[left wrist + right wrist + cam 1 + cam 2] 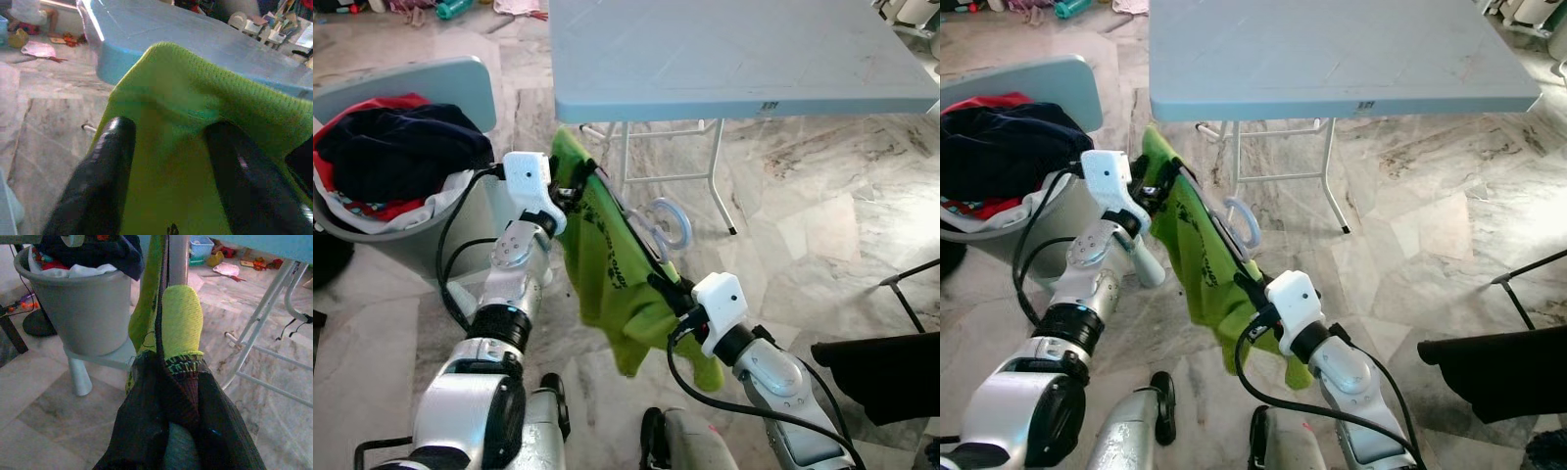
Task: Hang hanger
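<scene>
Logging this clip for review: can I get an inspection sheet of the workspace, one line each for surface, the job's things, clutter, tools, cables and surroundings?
Surface: grey folding table, top bare in the part seen, white legs on marble floor.
Job's things: green garment on a hanger, its pale hook pointing toward the table; held up by the right arm alone, not hung.
Clutter: grey laundry bin heaped with dark and red clothes; small items on the far floor.
Tools: left tool open at the garment's upper end; right tool shut on its lower end.
Cables: black cable looping at the left wrist, another at the right.
Surroundings: dark object at right, unclear.
</scene>
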Motion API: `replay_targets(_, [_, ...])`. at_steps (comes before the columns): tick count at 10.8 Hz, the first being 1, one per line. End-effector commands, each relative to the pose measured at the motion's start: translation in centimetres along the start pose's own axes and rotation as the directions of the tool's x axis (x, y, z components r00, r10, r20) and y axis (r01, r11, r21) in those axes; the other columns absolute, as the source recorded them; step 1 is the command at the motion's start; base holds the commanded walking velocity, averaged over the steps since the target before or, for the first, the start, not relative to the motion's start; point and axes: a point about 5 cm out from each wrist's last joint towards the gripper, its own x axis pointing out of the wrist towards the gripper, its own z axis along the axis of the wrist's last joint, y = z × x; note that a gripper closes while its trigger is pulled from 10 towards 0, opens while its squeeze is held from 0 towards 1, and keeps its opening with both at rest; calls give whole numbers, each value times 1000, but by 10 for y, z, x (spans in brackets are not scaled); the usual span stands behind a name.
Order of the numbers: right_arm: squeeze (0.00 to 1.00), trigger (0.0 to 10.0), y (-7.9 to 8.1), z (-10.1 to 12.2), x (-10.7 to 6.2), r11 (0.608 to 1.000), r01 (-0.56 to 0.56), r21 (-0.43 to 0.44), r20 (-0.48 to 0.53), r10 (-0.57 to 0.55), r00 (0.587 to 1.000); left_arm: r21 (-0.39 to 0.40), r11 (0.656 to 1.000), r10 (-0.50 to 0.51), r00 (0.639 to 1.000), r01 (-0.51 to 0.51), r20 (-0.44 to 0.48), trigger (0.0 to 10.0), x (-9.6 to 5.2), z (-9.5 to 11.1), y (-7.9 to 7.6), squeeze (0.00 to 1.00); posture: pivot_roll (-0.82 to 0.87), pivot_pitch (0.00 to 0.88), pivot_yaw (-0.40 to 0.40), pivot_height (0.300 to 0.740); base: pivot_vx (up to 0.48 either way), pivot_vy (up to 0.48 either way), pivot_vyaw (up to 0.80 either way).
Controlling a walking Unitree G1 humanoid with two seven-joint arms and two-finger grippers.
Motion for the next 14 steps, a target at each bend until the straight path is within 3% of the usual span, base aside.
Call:
replay_targets(1, [0,10000,-2,6,-6,1000,-5,-10,28,6,1000,4,999,54,999,-54,3,0,-2,2,14,0,-53,226,-77,740,0,0,0])
replay_targets(3, [0,10000,-7,0,-13,1000,10,-21,0,-10,1000,15,994,105,994,-105,-2,0,-8,2,30,0,-53,227,-78,740,0,0,0])
replay_targets(4, [0,10000,-8,2,-9,999,25,-34,10,-25,1000,-11,996,84,996,-84,-4,0,-6,1,23,0,-52,225,-80,740,0,0,0])
replay_targets(5, [0,10000,-9,9,1,996,71,-49,45,-69,997,-66,997,-41,999,40,-15,10000,-2,-4,-3,0,-51,223,-81,740,0,0,0])
replay_targets(6, [0,10000,-11,14,9,994,101,-49,67,-98,993,-128,981,-151,988,148,-11,10000,-2,-7,-24,0,-50,223,-82,740,0,0,0])
replay_targets(7, [0,10000,-12,15,16,990,136,-46,76,-132,988,-152,963,-223,975,221,4,10000,-3,-7,-39,1000,-51,223,-81,740,0,0,0])
replay_targets(11, [0,10000,-6,0,25,985,158,-68,31,-156,987,-308,914,-265,963,265,41,10000,-4,3,-51,1000,-47,226,-79,740,0,0,0])
replay_targets(12, [0,10000,-8,-6,26,980,177,-91,14,-176,984,-344,894,-286,957,287,56,10000,-4,7,-52,1000,-47,226,-79,740,0,0,0])
replay_targets(14, [0,10000,-22,-15,31,948,276,-160,-35,-285,958,-339,885,-332,943,319,20,10000,-10,4,-55,1000,-43,229,-79,740,0,0,0])
